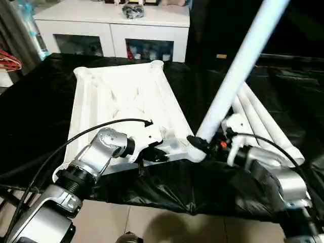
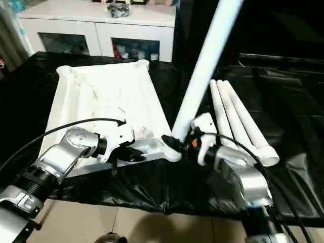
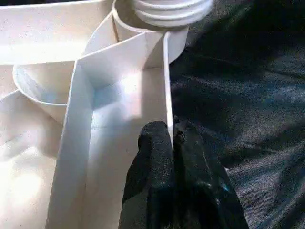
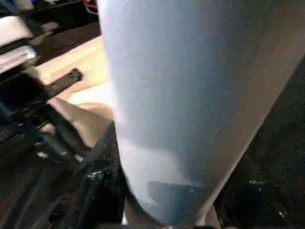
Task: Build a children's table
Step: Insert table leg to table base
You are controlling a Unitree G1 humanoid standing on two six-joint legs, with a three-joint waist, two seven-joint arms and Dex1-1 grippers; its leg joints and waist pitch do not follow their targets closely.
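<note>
The children's table top (image 1: 121,96) lies upside down on black cloth, ribs and round corner sockets facing up. My left gripper (image 1: 154,154) is shut on the thin rim wall at its near right corner; its fingers (image 3: 162,162) pinch that wall. One white tube leg (image 1: 238,66) stands tilted, its lower end at the near right corner socket. The leg's threaded end (image 3: 167,12) is just above that socket. My right gripper (image 1: 202,144) is shut on the leg just above the socket. Three more legs (image 1: 263,126) lie side by side on the cloth to the right.
A white cabinet with glass doors (image 1: 111,25) stands behind the work area, small items on top. The black cloth (image 1: 192,187) hangs over the near edge, with tiled floor below. A cable runs along each of my forearms.
</note>
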